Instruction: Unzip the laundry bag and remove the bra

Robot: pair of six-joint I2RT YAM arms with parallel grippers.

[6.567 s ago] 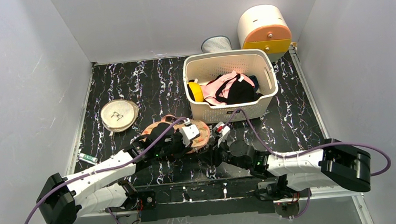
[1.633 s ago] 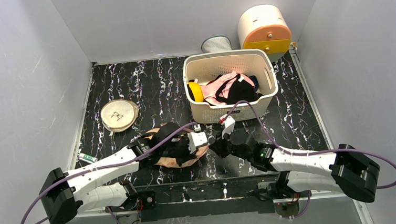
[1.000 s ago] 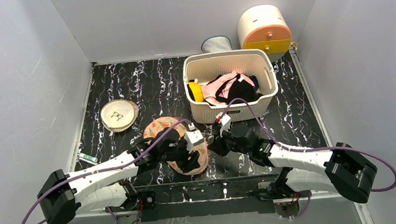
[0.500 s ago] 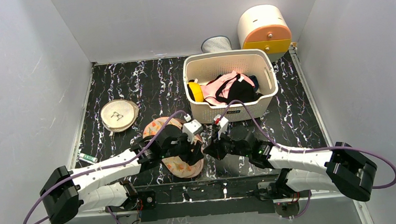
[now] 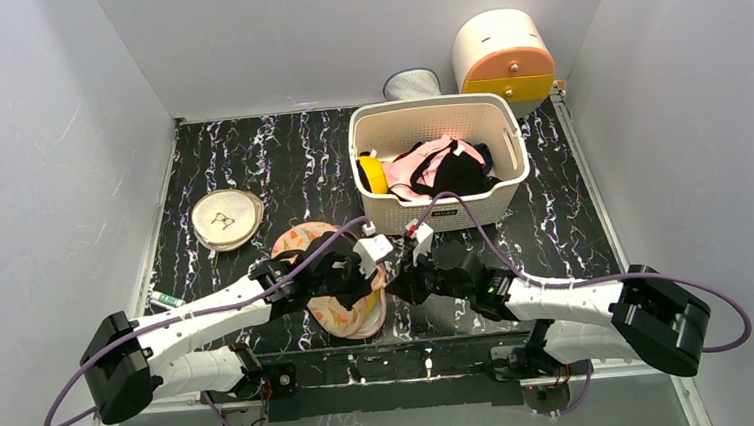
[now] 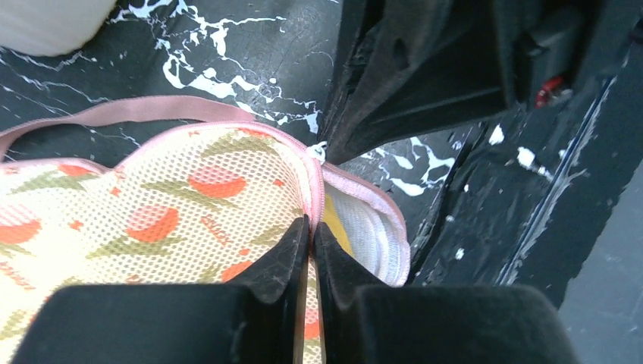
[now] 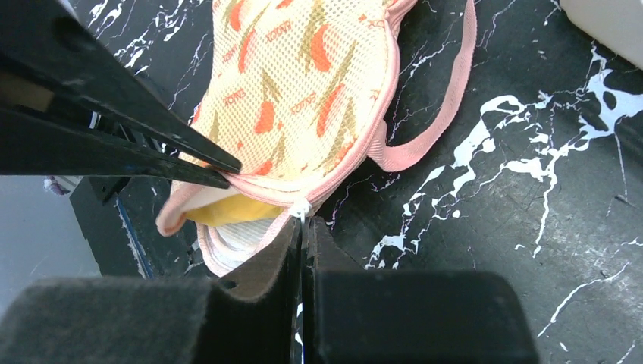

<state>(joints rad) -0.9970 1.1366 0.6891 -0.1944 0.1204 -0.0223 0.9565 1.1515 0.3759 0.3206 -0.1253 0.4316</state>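
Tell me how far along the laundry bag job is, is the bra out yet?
Done: the laundry bag is partly unzipped, and the gap at its edge shows the yellow bra inside. In hand: the left gripper is shut on the bag's top flap, and the right gripper pinches the white zipper pull. Left: finish the unzipping and pull the bra out.

A white basket is holding pink and black garments; a round cream disc is lying on the marbled table.
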